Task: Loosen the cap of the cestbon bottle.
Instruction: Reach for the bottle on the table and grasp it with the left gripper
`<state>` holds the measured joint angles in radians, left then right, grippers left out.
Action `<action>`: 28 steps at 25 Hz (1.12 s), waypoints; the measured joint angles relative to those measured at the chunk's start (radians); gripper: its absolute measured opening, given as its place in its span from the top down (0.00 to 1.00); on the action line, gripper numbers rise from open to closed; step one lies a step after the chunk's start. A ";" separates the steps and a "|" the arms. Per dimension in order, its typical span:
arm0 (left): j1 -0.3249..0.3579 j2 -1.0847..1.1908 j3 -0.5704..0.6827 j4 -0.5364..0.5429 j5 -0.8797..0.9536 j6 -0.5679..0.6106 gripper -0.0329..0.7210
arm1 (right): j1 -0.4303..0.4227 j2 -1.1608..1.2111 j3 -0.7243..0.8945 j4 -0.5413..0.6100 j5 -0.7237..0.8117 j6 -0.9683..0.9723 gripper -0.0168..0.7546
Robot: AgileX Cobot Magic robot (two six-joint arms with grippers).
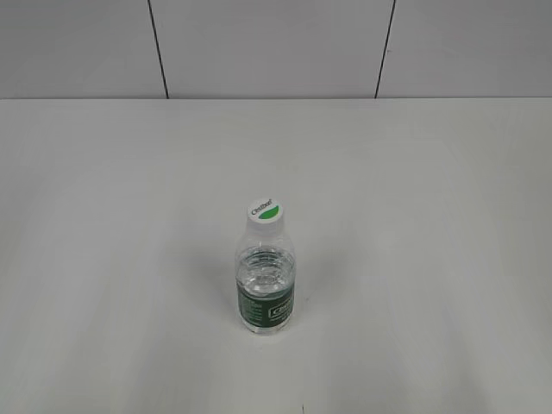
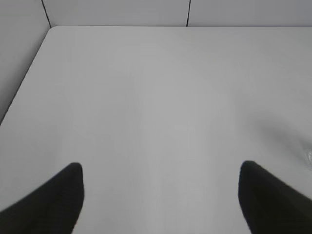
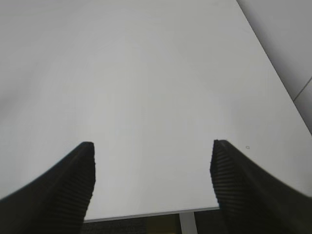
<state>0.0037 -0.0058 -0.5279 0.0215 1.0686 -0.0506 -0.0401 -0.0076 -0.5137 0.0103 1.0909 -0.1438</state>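
The cestbon bottle [image 1: 266, 289] stands upright near the middle of the white table [image 1: 431, 259], its cap [image 1: 265, 210] screwed on. My left gripper [image 2: 161, 183] hangs spread wide over bare tabletop — nothing between the fingers. My right gripper [image 3: 152, 168] gapes too, empty, at the table's near edge.

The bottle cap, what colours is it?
White cap with a green half-circle on top, clearest in the exterior view.

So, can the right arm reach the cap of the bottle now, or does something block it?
Probably yes. The cap sits on the upright cestbon bottle, alone on the table, with nothing around it. The right gripper is open and empty, over bare table.
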 joint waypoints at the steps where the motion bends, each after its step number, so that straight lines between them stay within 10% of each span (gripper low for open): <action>1: 0.000 0.000 0.000 0.000 0.000 0.000 0.18 | 0.000 0.000 0.000 0.000 0.000 0.000 0.25; 28: 0.000 0.130 -0.037 0.001 -0.119 0.023 0.20 | 0.000 0.000 0.000 0.000 0.000 0.000 0.25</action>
<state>0.0037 0.1241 -0.5644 0.0221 0.9497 -0.0276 -0.0401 -0.0076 -0.5137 0.0103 1.0909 -0.1438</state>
